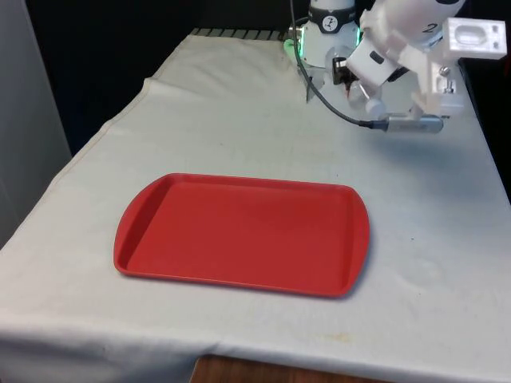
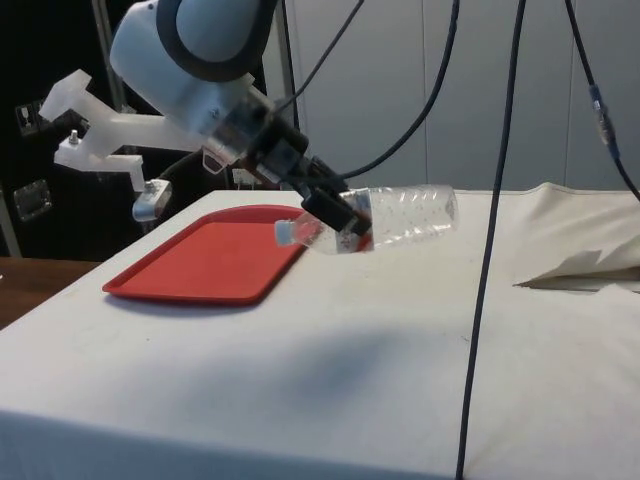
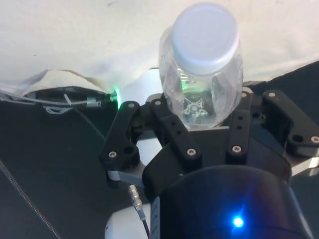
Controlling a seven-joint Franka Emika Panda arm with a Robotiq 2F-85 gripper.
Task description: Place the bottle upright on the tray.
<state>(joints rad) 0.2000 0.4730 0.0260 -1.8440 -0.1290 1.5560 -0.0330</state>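
Gripper (image 2: pixel 335 215) clenched round clear bottle (image 2: pixel 400 215), held near-horizontal above cloth; red tray (image 1: pixel 239 231) apart, bare.

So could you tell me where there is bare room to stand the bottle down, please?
The whole red tray is bare inside its rim. White cloth lies free around it. Crowding is at the robot's end, where the end effector holds the bottle.
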